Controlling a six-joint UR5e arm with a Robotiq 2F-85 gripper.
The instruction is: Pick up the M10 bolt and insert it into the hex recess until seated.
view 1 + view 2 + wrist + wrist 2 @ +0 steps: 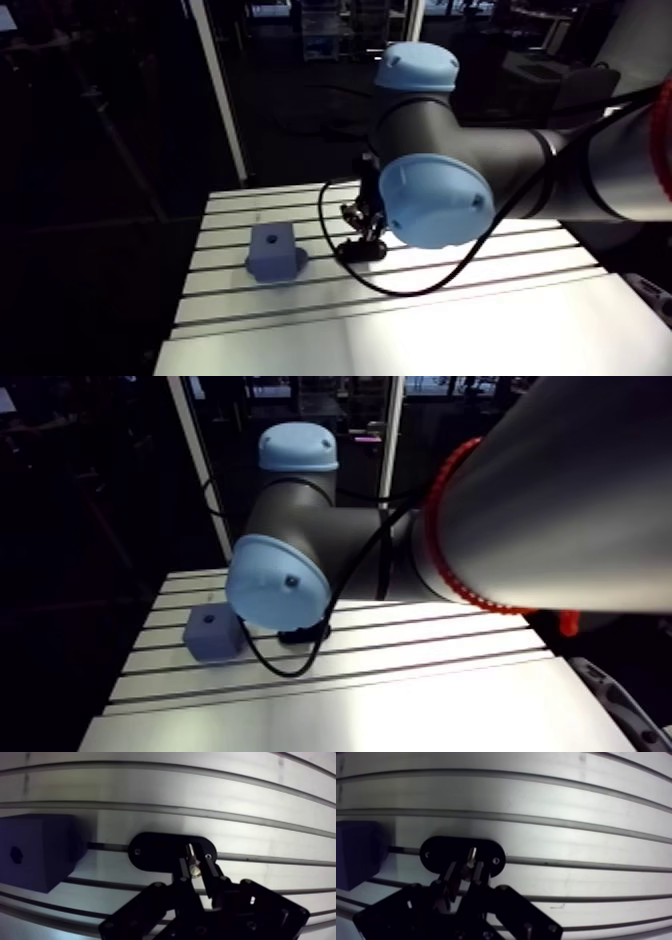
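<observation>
Wrist view: the gripper points down at the table, with its fingers clamped on the M10 bolt. The bolt is held over the black oval plate. It shows between the fingers, its head nearer the gripper and its tip toward the plate, but contact with the plate is unclear. Its long axis runs along the fingers, toward the plate. Farther off, beside the plate and apart from it, sits the blue-grey block, with the hex recess on its upper face.

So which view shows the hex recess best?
Wrist view, left eye: the hex recess shows largest, dark on the blue block. The right eye crops it out; the arm views show only a small dot.
</observation>
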